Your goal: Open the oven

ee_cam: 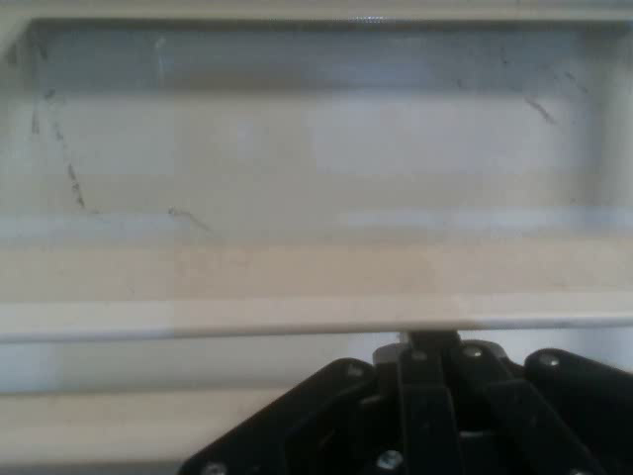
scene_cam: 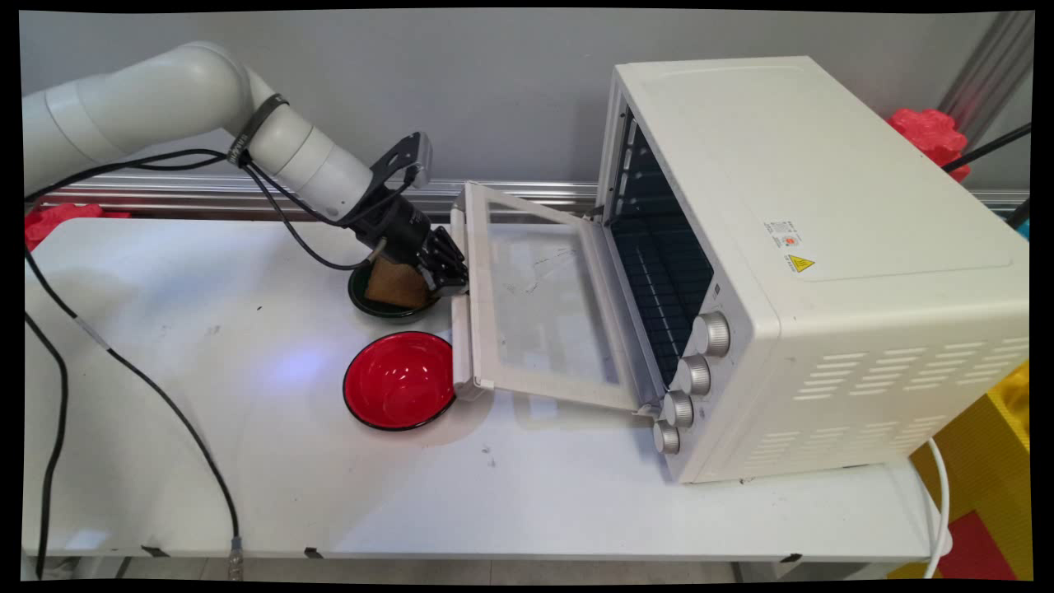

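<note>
A grey wall stands behind a white surface, and black cables hang across the surface on the side far from the oven.

The biggest thing is the white oven. It stands at one end of the surface, with four silver knobs in a row on its front. The oven's glass door is swung down and out from the oven's mouth. It is tilted and not fully flat, and the dark inside with its rack is visible. The door's handle runs along the edge farthest from the oven.

The white arm reaches toward the oven from the far side of the surface.

A red bowl sits in front of the oven, just beside the handle's near end; I cannot tell if it touches the handle. It looks empty. A dark green bowl lies also in front of the oven, a little farther back, and holds a brown piece that I cannot identify.

The gripper is near the middle of the handle, just above the green bowl. In the hand view the door fills nearly everything, and the handle crosses just in front of the gripper. The gripper appears clenched, its fingers drawn together with nothing seen between them. Its tip seems to be against the handle, not around it, but real contact is hard to confirm from these views.
</note>
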`<state>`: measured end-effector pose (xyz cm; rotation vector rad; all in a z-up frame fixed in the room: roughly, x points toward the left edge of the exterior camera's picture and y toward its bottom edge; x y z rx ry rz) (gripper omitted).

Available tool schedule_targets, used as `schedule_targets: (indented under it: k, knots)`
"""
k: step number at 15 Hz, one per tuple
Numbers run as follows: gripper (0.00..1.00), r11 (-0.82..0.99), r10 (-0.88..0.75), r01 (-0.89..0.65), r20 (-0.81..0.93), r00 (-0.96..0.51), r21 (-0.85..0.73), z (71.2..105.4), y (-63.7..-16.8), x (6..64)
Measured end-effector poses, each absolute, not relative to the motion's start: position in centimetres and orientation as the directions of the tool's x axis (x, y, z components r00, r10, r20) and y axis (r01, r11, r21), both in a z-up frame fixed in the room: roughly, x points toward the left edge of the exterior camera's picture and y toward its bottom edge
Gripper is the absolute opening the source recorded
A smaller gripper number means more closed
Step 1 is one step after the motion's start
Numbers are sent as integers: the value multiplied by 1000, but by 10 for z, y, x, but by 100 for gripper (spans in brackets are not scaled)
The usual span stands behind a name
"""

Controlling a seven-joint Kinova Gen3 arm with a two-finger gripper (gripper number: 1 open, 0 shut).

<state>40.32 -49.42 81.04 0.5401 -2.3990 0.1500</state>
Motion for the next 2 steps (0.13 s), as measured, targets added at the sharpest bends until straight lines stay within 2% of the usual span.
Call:
schedule_targets:
  k: [2]
  knots:
    - [0, 907, -343, -420, 638, -689, 34, 813, -492, 408]
